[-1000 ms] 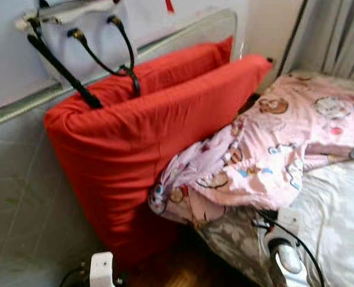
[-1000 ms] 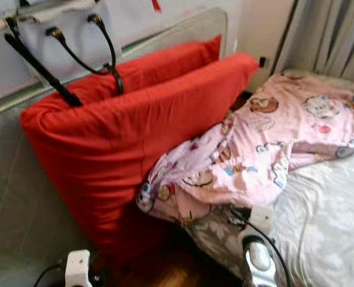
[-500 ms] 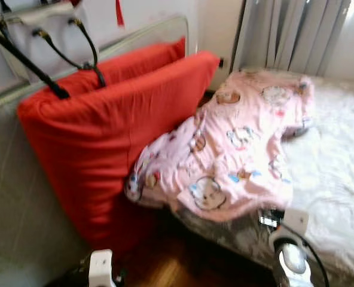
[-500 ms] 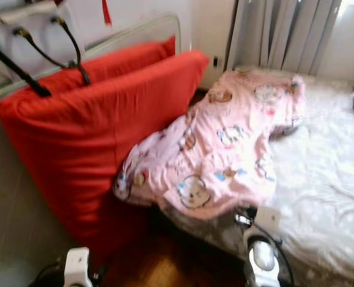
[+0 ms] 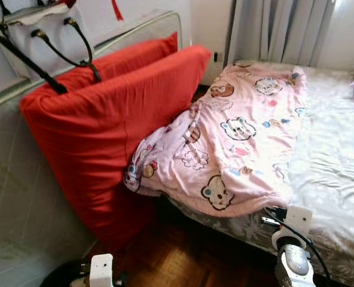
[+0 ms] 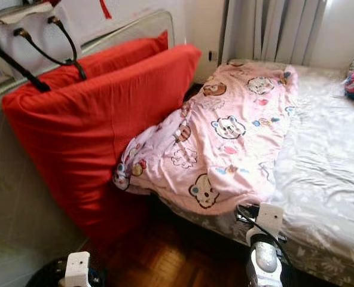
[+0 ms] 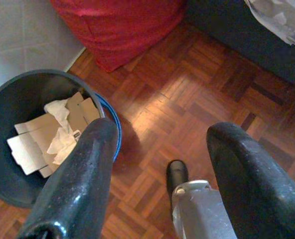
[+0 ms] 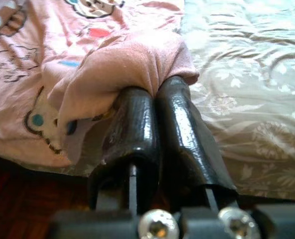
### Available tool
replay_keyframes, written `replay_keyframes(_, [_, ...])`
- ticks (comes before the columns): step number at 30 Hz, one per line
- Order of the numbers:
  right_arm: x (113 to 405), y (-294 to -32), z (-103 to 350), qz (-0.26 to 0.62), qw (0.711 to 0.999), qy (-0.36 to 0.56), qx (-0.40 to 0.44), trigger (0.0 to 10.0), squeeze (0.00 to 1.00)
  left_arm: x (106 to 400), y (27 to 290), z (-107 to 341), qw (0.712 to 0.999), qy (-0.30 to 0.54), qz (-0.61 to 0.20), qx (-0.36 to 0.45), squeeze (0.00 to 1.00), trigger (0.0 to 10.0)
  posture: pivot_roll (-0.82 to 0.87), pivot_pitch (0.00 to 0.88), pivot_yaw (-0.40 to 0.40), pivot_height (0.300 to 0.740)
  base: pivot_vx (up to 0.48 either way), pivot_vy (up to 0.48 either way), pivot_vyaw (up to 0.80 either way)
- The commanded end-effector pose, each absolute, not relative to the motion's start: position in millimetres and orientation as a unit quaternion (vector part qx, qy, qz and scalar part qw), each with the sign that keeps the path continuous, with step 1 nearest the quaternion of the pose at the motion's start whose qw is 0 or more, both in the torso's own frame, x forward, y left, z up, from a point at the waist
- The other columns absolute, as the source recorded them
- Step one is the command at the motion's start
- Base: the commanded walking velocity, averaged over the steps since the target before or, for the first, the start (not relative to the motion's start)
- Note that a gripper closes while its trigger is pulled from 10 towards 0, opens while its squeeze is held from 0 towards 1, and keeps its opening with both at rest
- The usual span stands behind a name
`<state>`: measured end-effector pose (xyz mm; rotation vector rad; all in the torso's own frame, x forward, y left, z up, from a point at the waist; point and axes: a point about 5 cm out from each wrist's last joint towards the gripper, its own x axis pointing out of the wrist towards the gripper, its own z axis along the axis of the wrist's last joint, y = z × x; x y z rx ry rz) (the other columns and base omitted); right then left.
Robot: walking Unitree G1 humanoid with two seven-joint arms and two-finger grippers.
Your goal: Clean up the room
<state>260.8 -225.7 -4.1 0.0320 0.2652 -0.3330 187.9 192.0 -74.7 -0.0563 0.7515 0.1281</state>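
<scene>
Blanket: pink cartoon-print blanket (image 5: 243, 137) spread over the left part of the bed (image 5: 338, 149), its near edge hanging over the bed's side, its left corner against the red cushion (image 5: 99, 137).
Right hand: right hand (image 8: 155, 97) clenched on a fold of the blanket's near edge, at the side of the bed (both black fingers (image 8: 132, 119) pressed together, cloth bunched over their tips).
Left hand: left hand (image 7: 157, 149) released, fingers wide apart, low over the parquet floor (image 7: 187, 94), just beside a dark bin (image 7: 18, 104) holding cardboard and crumpled paper.
Surroundings: white handbag (image 5: 39, 30) with black straps above the red cushion; grey curtain (image 5: 278, 30) behind the bed.
Change: blanket lay bunched in a heap against the cushion a second ago; it now lies flatter and farther across the bed. The camera has also swung right.
</scene>
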Motion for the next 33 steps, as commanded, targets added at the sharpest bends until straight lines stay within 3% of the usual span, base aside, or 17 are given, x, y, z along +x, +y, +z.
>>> replay_keyframes(1, [263.5,-223.2,-1.9,-0.167,0.978,0.126,0.015,10.0,0.00,185.5,195.1,-75.9,0.925,0.374,0.062,-0.017,0.00,10.0,0.00,0.017,0.066,0.740,0.000,0.000,0.00])
replay_keyframes(25, [211.3,-218.7,-58.3,-0.157,0.929,0.330,0.051,10.0,0.00,179.3,198.9,-79.8,0.916,0.395,0.061,-0.017,0.00,10.0,-0.01,0.013,0.066,0.740,0.000,0.000,0.00])
replay_keyframes(26, [210.5,-220.5,-58.3,-0.163,0.928,0.329,0.056,10.0,1.00,179.3,199.3,-79.7,0.916,0.395,0.062,-0.017,0.00,10.0,-0.01,0.011,0.067,0.740,0.000,0.000,0.00])
replay_keyframes(33, [211.4,-224.0,-57.3,-0.166,0.927,0.332,0.051,10.0,1.00,179.7,199.4,-79.5,0.917,0.395,0.060,-0.017,0.00,10.0,-0.01,0.004,0.068,0.740,0.000,0.000,0.00])
